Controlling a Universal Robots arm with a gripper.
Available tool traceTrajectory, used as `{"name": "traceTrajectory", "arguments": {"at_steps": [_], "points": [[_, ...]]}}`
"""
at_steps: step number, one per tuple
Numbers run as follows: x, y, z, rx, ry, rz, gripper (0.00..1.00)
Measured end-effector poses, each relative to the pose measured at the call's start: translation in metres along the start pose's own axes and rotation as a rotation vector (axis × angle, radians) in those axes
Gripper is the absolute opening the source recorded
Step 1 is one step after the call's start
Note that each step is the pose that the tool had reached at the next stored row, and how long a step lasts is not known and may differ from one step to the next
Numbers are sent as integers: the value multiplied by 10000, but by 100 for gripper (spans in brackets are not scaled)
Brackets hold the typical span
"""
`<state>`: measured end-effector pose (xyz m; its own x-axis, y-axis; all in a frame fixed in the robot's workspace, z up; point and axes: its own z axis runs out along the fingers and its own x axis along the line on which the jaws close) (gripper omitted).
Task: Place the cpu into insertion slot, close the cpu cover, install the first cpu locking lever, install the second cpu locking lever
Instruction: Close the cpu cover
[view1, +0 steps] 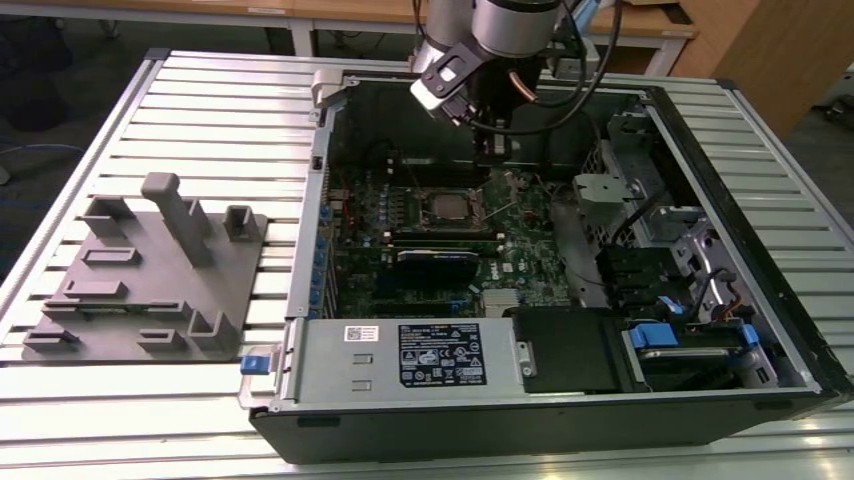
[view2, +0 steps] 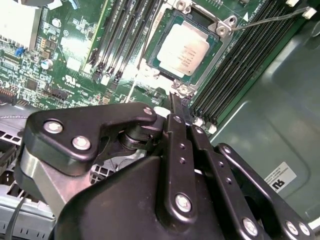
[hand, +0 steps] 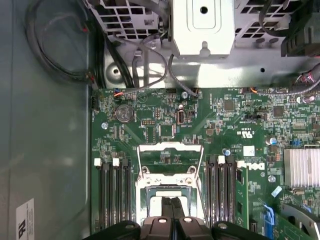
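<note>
At the exterior view's left, a grey moulded fixture plate (view1: 134, 290) lies on the slatted metal table (view1: 134, 430), well apart from the work. To its right stands the open black computer case (view1: 534, 435). Inside it, on the green board, is the square black-rimmed insertion slot (view1: 424, 208).

The first step looks done: the small square cpu with a pale silver top (view2: 182, 50) lies flat in the slot. The rest seems undone. In the first wrist view the thin dull-metal cpu cover with its square window (hand: 170, 147) appears tipped up off the slot, with board showing through it. In the second wrist view a thin wire locking lever (view2: 270, 20) juts free past the slot's corner.

The black pincer (hand: 172, 202) hangs just beside the slot's edge, its fingers pressed together and grasping nothing.

The second wrist view gives the chip's face plainly, the first wrist view gives the raised cover, and the exterior view places the arm over the case's far side
</note>
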<state>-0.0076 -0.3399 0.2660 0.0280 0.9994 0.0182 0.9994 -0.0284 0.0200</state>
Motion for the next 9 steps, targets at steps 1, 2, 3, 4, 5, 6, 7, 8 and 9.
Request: {"name": "traceTrajectory", "arguments": {"at_steps": [1,2,3,4,5,6,7,8,9], "points": [[0,0,-7,0,1,0,10],[0,0,-12,0,1,-1,10],[0,0,-11,-1,4,-1,10],[0,0,-11,-1,4,0,10],[0,1,-12,-1,4,-1,10],[0,5,-12,0,3,-2,10],[0,12,-13,1,2,-2,10],[1,22,-13,1,1,-1,10],[1,35,-12,1,1,0,10]]}}
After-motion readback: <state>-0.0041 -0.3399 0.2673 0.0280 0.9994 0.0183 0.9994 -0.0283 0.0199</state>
